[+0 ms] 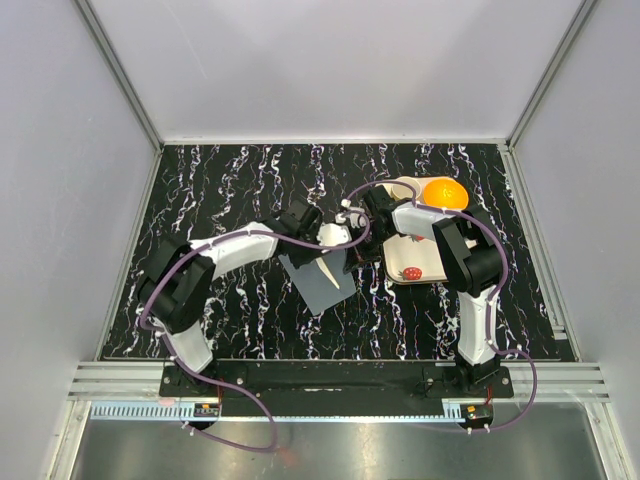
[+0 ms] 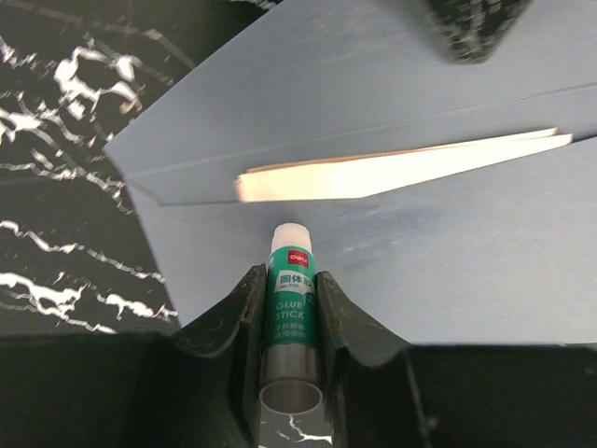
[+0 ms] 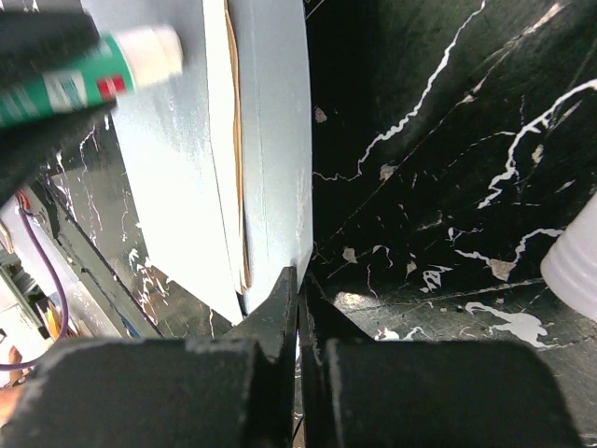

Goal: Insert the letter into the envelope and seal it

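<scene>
The light blue-grey envelope [image 1: 315, 285] lies on the black marbled table with its flap open. The tan letter [image 1: 328, 270] is inside, and only a narrow strip shows at the mouth [image 2: 392, 173]. My left gripper [image 1: 322, 243] is shut on a green glue stick [image 2: 292, 280], its white tip just above the envelope [image 2: 438, 243] near the letter strip. My right gripper [image 3: 299, 280] is shut on the envelope's edge [image 3: 275, 140] and holds it a little raised. The glue stick also shows in the right wrist view [image 3: 93, 70], as does the letter's edge [image 3: 233, 140].
A cream strawberry-printed tray [image 1: 415, 265] lies right of the envelope, under the right arm. An orange round object [image 1: 443, 193] sits on its back part. A white cap-like piece [image 3: 578, 271] stands on the table at the right edge of the right wrist view.
</scene>
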`<state>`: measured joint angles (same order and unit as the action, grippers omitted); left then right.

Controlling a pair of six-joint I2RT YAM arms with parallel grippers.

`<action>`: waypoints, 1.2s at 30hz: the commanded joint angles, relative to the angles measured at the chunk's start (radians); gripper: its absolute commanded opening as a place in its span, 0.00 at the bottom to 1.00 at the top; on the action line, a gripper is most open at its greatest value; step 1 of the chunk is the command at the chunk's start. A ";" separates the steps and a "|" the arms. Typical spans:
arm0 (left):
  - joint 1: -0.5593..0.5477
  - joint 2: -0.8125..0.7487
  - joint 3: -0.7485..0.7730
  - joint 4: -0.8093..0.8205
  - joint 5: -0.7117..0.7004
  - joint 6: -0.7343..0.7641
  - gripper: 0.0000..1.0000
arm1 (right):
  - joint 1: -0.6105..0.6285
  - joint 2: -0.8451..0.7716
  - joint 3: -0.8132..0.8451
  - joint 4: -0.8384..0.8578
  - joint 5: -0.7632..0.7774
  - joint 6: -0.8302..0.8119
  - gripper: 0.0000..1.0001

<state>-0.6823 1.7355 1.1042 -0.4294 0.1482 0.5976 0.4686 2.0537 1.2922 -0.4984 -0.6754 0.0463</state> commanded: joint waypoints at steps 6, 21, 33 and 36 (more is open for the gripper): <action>-0.112 -0.050 -0.047 -0.023 0.008 -0.022 0.00 | 0.007 0.016 0.021 0.003 0.030 -0.026 0.00; 0.016 0.031 0.049 -0.043 -0.065 -0.048 0.00 | 0.007 0.017 0.021 0.003 0.025 -0.026 0.00; -0.146 -0.071 -0.040 -0.062 0.021 -0.110 0.00 | 0.007 0.013 0.018 0.003 0.025 -0.026 0.00; -0.088 -0.048 -0.011 -0.055 -0.007 -0.084 0.00 | 0.007 0.014 0.018 0.004 0.025 -0.026 0.00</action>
<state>-0.8337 1.6985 1.0798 -0.4721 0.1398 0.5251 0.4686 2.0560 1.2961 -0.4953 -0.6754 0.0460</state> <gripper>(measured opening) 0.259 0.007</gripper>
